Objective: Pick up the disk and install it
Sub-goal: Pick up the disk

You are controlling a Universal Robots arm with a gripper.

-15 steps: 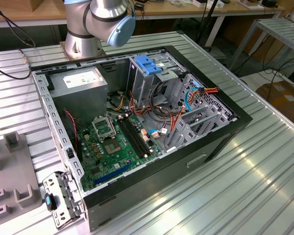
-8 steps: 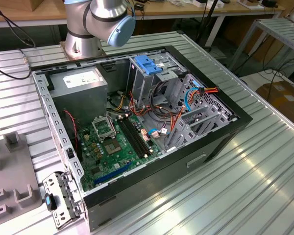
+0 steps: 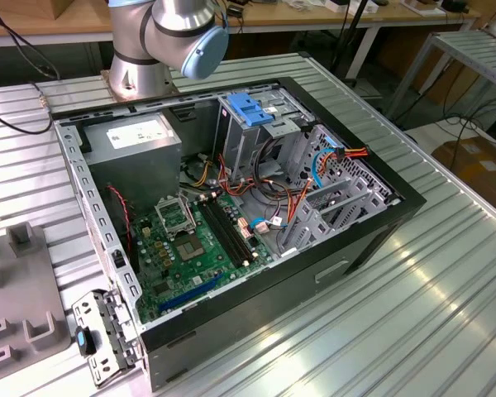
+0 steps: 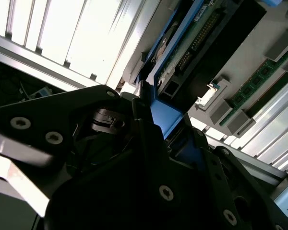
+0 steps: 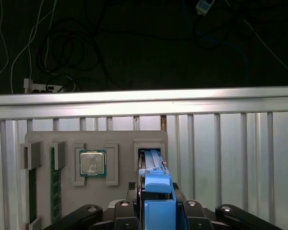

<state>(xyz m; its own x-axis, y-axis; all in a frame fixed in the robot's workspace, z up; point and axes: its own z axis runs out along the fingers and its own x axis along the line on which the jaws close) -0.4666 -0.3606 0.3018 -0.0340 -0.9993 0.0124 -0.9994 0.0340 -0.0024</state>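
Our end effector [image 5: 156, 211] pinches the disk [image 5: 158, 182] by its blue carrier frame. We see the disk on edge at a slot in the grey tray [image 5: 101, 136], near an edge of the surface [image 5: 230, 158].

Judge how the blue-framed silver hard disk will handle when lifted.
Likely rigid: the blue-framed silver hard disk stands on edge without sagging. Probably fragile: its circuit board lies exposed. The smooth plastic frame in the pincer might slip.
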